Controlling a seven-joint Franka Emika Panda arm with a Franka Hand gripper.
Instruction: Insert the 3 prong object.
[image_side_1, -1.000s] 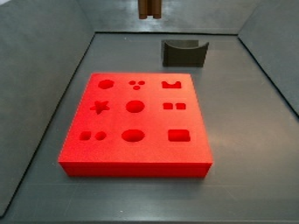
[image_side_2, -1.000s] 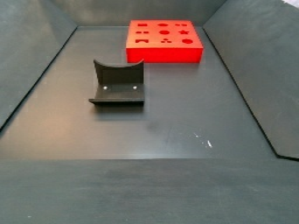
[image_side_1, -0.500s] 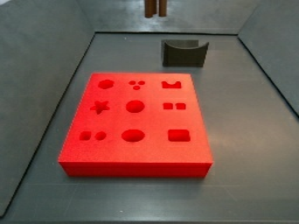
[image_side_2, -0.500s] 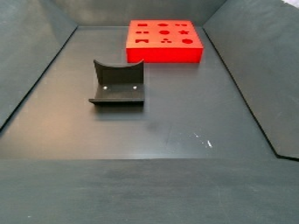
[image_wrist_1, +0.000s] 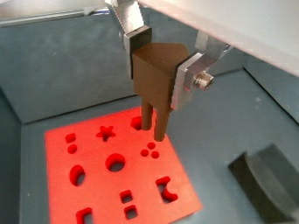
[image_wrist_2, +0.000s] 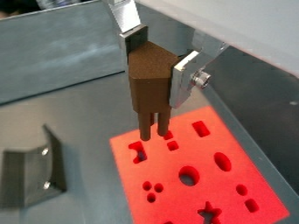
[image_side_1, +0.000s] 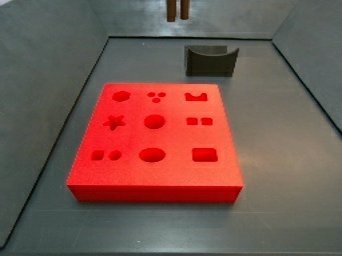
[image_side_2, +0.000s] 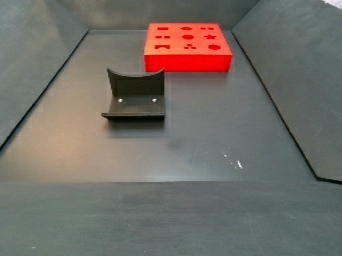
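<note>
My gripper (image_wrist_1: 159, 73) is shut on the 3 prong object (image_wrist_1: 153, 87), a brown block with thin rods pointing down. It shows the same way in both wrist views (image_wrist_2: 149, 86). I hold it high above the red board (image_wrist_1: 100, 179), over its far end. In a side view only the rod tips (image_side_1: 177, 9) show at the top edge, beyond the board (image_side_1: 154, 142). The three small round holes (image_side_1: 156, 96) sit in the board's far row. The other side view shows the board (image_side_2: 187, 62) but not the gripper.
The dark fixture (image_side_1: 210, 60) stands on the grey floor past the board's far end, and it also shows in a side view (image_side_2: 134, 95) and in both wrist views (image_wrist_1: 270, 178) (image_wrist_2: 28, 171). Grey walls slope up around the floor.
The brown rod tips at the top of a side view have shifted slightly to the right. Board and fixture have not moved.
</note>
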